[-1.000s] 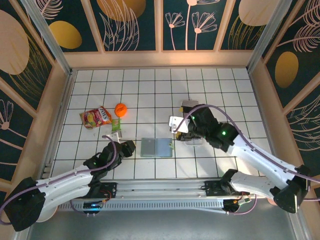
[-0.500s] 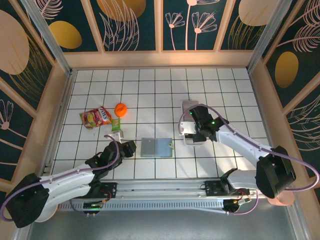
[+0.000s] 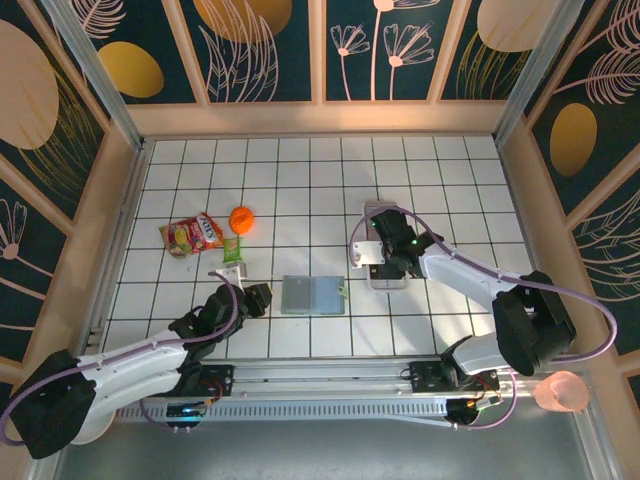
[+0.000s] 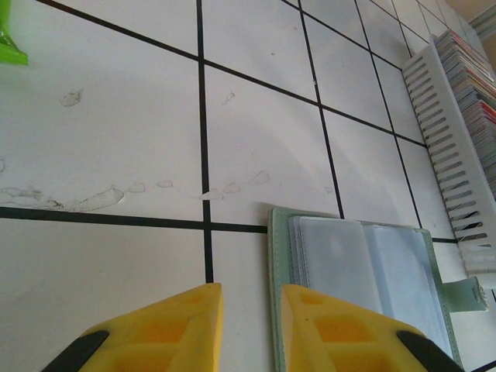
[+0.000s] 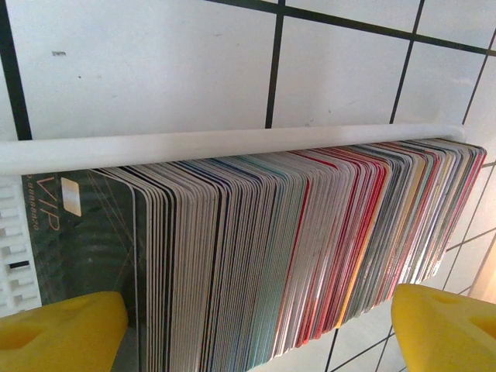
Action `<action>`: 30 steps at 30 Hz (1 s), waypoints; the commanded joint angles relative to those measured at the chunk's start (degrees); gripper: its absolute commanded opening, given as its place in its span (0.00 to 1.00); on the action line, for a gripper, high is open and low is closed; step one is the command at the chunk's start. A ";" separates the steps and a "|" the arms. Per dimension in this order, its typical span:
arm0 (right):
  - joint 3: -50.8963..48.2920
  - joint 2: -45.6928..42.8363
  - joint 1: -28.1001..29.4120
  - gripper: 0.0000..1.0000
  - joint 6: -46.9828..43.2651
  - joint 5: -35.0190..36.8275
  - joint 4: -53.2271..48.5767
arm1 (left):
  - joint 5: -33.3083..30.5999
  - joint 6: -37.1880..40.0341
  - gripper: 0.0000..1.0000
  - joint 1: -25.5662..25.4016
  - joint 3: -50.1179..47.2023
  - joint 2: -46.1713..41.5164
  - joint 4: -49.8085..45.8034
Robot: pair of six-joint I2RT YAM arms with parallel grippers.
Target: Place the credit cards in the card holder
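The card holder (image 3: 313, 295) lies open on the tiles, sage-green outside with bluish-grey clear sleeves (image 4: 364, 267) inside. My left gripper (image 3: 256, 298) sits low at its left edge. The yellow fingers (image 4: 174, 325) stand slightly open with bare tile between them, and the right one overlaps the holder's rim. The credit cards (image 5: 294, 248) stand edge-on as a striped row in a long white tray (image 5: 232, 144), with a dark card at the front. My right gripper (image 3: 385, 255) hovers over this row, open wide (image 5: 256, 333), one finger at each end of the cards.
A snack bag (image 3: 192, 235), an orange ball (image 3: 241, 218) and a small green item (image 3: 232, 250) lie at the left. The card tray (image 4: 446, 167) runs to the right of the holder. A pinkish cup (image 3: 560, 392) stands off the table at the near right. Wooden walls ring the floor.
My right gripper has swung back to the right and down over the card tray. The left gripper has stayed put and opened a little.
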 commanded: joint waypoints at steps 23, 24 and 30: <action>1.58 0.11 0.10 0.99 -1.79 -5.83 -5.98 | -0.73 0.94 0.26 -0.26 -0.58 0.98 -0.05; 1.23 0.35 -0.01 0.99 -2.10 -5.40 -5.73 | -0.73 0.95 0.26 -0.33 -0.62 1.05 -0.04; 0.16 1.75 -0.42 0.99 -3.08 -2.90 -2.39 | -0.74 1.43 0.26 -0.32 -0.49 1.15 0.02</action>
